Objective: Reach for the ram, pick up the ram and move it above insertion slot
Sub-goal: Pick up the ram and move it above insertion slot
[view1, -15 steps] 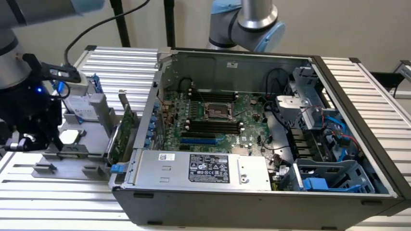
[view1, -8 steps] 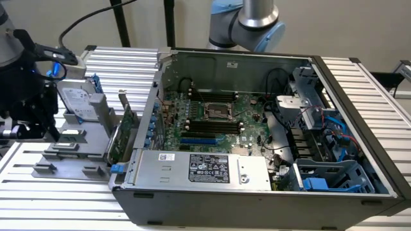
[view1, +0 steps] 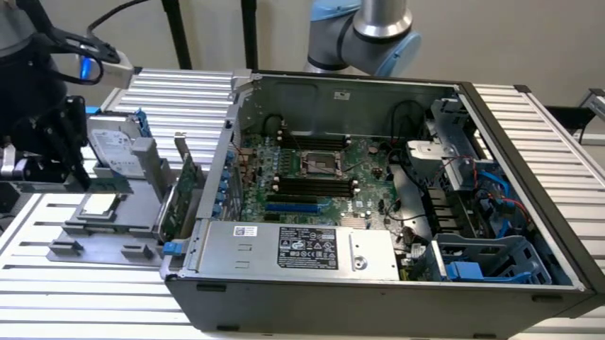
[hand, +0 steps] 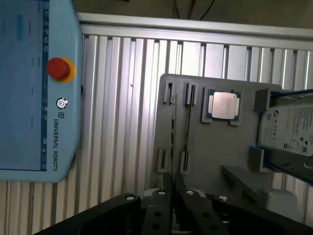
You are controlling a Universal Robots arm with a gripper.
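Ram (hand: 173, 132) pinched edge-on in narrow gripper (hand: 174, 185)
Pale-blue pendant (hand: 39, 122) beside grey tray (hand: 220, 147) reads "UNIVERSAL ROBOTS"; the ram runs straight out from the closed-in fingertips.

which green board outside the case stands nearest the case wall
The wide green expansion card, upright right beside the black computer case; the narrow green ram stick sits farther off, near the silver hard drive.

Open computer case (view1: 378, 301), motherboard (view1: 321, 166) exposed, on slatted surface (view1: 76, 297). Grey tray (hand: 215, 147) carries processor (hand: 223, 105), hard drive (hand: 288, 129); expansion card (view1: 189, 191) at tray edge nearest case.
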